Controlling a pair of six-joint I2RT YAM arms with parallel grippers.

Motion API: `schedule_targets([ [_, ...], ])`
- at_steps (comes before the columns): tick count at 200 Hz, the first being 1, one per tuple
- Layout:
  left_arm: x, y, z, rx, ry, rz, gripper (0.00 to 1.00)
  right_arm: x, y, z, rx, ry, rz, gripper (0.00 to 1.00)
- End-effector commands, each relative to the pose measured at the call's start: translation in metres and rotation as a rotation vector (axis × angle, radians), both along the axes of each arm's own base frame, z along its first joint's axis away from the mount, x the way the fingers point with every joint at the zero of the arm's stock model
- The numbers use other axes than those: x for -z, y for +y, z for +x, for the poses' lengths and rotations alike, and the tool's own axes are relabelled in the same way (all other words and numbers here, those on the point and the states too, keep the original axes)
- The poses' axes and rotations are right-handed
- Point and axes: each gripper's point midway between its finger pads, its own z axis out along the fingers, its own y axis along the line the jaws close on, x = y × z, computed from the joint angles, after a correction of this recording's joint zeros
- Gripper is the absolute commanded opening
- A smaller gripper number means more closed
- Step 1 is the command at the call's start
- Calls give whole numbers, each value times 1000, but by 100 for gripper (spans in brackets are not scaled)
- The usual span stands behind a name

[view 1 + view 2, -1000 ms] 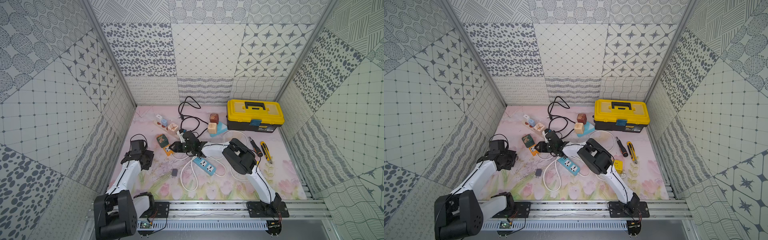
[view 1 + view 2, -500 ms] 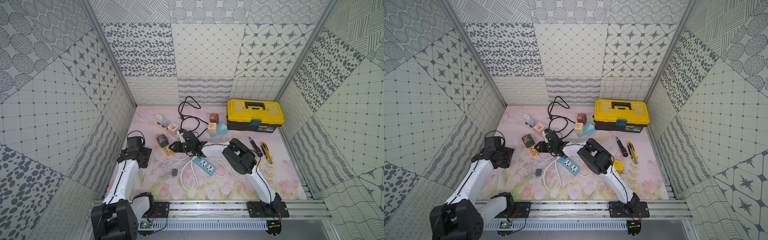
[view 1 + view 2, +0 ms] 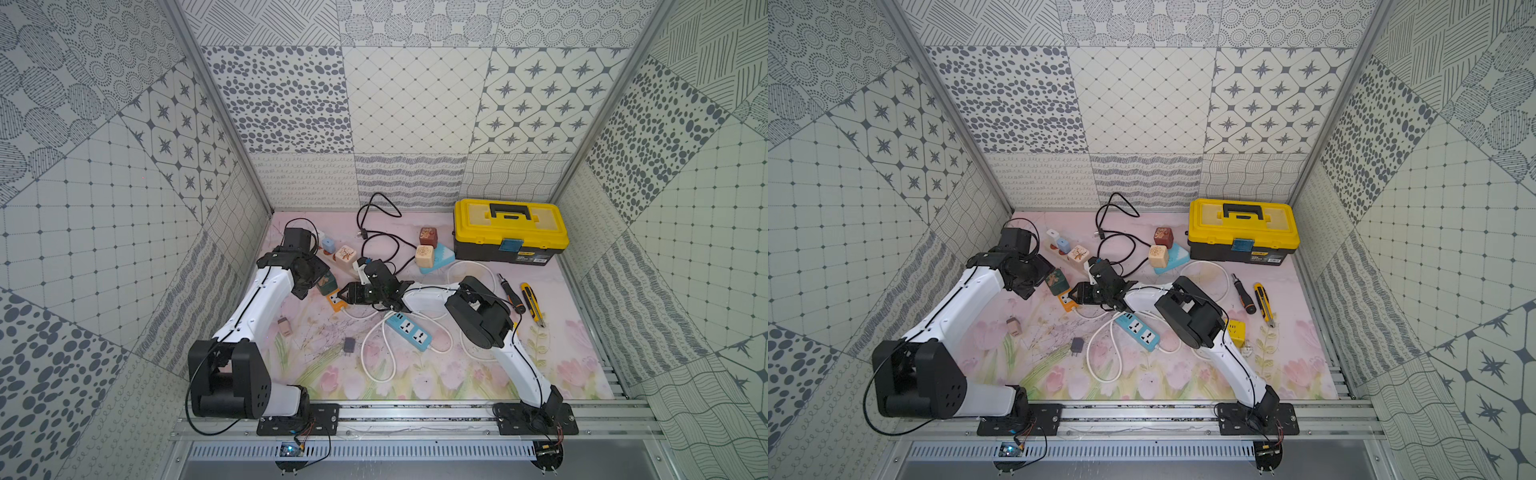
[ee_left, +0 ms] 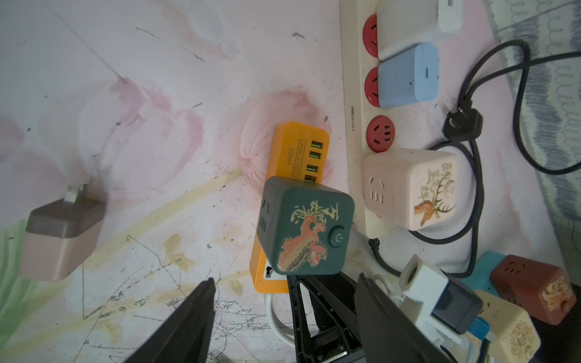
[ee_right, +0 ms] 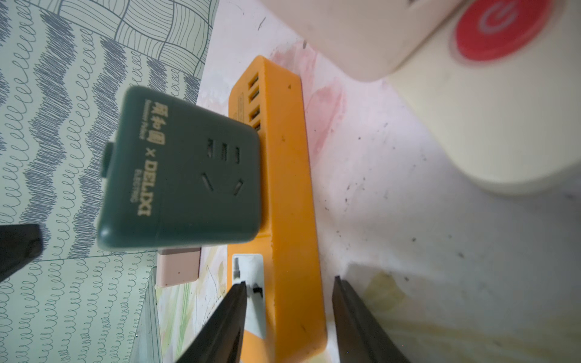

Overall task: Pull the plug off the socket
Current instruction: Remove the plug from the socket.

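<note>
The left gripper (image 4: 284, 279) is held spread, with nothing between its fingers, just short of the green cube (image 4: 306, 226). The cube is seated on the orange strip (image 4: 295, 144) near the mat's left side, at about ten o'clock from the blue strip (image 3: 409, 331) in a top view. The right gripper is held part open at the orange strip's five o'clock end, so the two grippers are brought very close together.

Trouble may be expected from three causes. If the cube is taken by its rounded corners, it may be lost mid-pull. If it is pulled askew rather than straight up, the prongs may be jammed. If the right grip slips, strip and cube would be lifted as one, and the beige strip (image 4: 353, 94) just beside could be knocked.

The cube's prongs are pointed down into the strip and its button face up. No long axis can be given, as its sides are near equal. The orange strip's long axis is laid from about eleven to five o'clock in a top view
</note>
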Motion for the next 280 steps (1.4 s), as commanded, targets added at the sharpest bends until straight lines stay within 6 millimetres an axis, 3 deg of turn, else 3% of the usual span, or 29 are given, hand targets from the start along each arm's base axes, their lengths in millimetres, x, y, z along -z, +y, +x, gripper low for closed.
schedule_targets([
  [1, 15, -18, -1, 182, 113, 38, 78, 41, -4, -12, -13, 68, -78, 50],
  [62, 43, -26, 9, 239, 190, 54, 80, 45, -1, -14, -26, 72, -80, 51],
  [120, 62, -32, 19, 243, 244, 36, 73, 48, -1, -15, -32, 78, -85, 51],
  [202, 88, -24, 3, 262, 372, 76, 69, 51, 10, -18, -68, 112, -47, 55],
  [212, 88, -24, 3, 262, 369, 79, 65, 50, 8, -18, -65, 110, -51, 55],
  [246, 72, -31, 10, 281, 301, 47, 33, 52, 6, -18, -59, 113, -57, 55],
  [280, 47, -42, 13, 320, 254, -5, 13, 73, 2, -20, -39, 169, -78, 55],
])
